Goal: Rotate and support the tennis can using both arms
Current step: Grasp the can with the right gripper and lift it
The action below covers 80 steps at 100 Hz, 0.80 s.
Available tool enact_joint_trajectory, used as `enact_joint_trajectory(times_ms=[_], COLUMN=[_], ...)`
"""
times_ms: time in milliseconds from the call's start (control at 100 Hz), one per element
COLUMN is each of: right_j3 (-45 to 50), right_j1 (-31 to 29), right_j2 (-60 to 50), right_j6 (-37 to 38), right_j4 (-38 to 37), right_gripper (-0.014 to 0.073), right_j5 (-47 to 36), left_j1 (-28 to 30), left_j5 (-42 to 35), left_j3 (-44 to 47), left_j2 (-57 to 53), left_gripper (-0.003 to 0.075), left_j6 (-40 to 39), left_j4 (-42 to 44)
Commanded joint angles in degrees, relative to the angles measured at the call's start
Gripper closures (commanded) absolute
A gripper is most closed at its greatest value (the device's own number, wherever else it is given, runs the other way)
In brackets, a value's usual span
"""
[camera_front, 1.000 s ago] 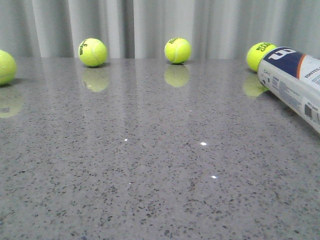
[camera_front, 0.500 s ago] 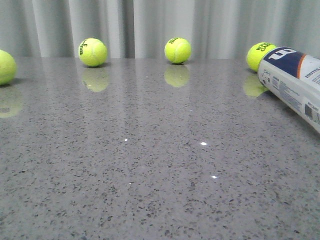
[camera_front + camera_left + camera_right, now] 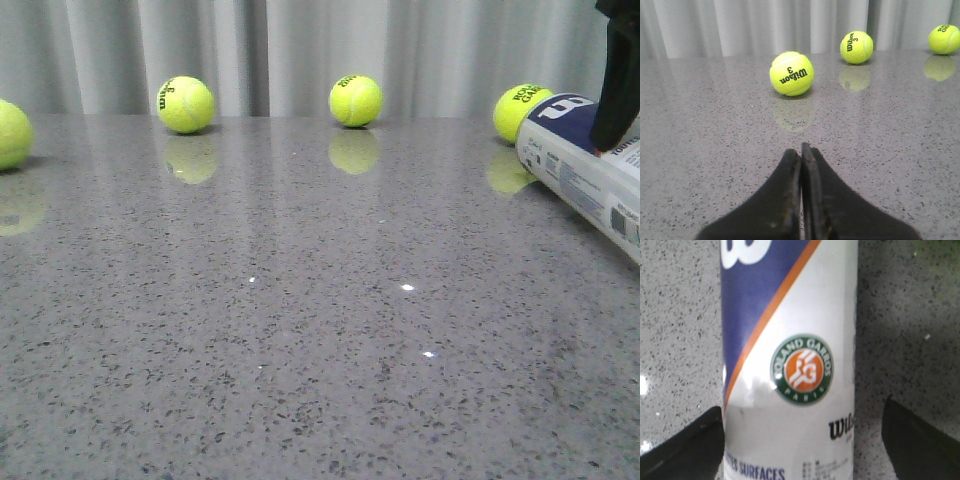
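Grey speckled table (image 3: pixel 300 330), curtain behind. Tennis can (image 3: pixel 590 170) lies on its side at the table's right edge, long axis running from far-centre toward near-right. Right hand (image 3: pixel 802 440) sits directly over it, spread wide, a finger (image 3: pixel 685 445) on each side of the can, not yet touching. Left hand (image 3: pixel 801 152) is pressed closed, empty, well away to the left. Right arm is clearly nearer.

Wide bare desk (image 3: pixel 300 330) mid-front. Tennis balls (image 3: pixel 185 104) strung along the far edge; one (image 3: pixel 518 108) crowding the tennis can (image 3: pixel 590 175). Open desk either side of can between right tool (image 3: pixel 805 440) fingers.
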Motion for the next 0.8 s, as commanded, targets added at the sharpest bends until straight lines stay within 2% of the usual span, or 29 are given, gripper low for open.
enact_joint_trajectory(times_ms=[0, 80, 280, 610, 790], right_j3=[-1.85, -1.85, -1.85, -4.13, -10.75], right_j1=[0.05, 0.05, 0.05, 1.18, 5.20], right_j2=[-0.87, -0.63, -0.55, -0.88, -0.75], right_j6=[0.00, 0.00, 0.00, -1.44, -9.56], right_j4=[0.90, 0.90, 0.90, 0.67, -1.29], right_gripper=[-0.0027, 0.0011, 0.0197, 0.0198, 0.0198], right_j5=[-2.58, -2.87, -2.57, -0.79, 2.43], left_j1=[0.13, 0.13, 0.13, 0.13, 0.13], left_j5=[-4.58, -4.58, -4.58, -4.58, -4.58], left_j3=[2.75, 2.75, 2.75, 2.75, 2.75], left_j2=[-2.30, -2.30, -2.30, -2.30, -2.30], left_gripper=[0.0741, 0.0741, 0.0741, 0.0741, 0.0741], left_j6=[-0.49, -0.49, -0.49, -0.49, -0.49], left_j4=[-0.16, -0.16, -0.16, -0.16, -0.16])
